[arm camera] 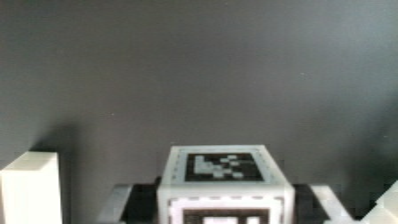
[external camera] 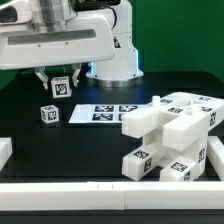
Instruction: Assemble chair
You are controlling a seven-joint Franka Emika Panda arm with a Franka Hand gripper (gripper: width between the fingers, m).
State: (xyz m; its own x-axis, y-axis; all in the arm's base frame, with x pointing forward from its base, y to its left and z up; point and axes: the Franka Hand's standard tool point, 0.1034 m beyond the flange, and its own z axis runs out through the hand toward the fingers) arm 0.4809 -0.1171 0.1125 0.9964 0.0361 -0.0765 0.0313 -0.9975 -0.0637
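Note:
My gripper (external camera: 60, 84) is at the back left of the exterior view, shut on a small white tagged chair block (external camera: 62, 88) and holding it well above the black table. In the wrist view this block (arm camera: 222, 172) sits between the two fingers (arm camera: 143, 203), tag facing the camera. A second small tagged block (external camera: 49, 114) stands on the table just in front of the gripper. The partly joined chair (external camera: 172, 132), made of chunky white tagged blocks and panels, lies at the exterior view's right.
The marker board (external camera: 105, 113) lies flat mid-table, between the loose block and the chair. Plain white edge blocks sit at the left (external camera: 5, 150), right (external camera: 216, 158) and front (external camera: 90, 190). A white piece (arm camera: 31, 188) shows beside the gripper in the wrist view.

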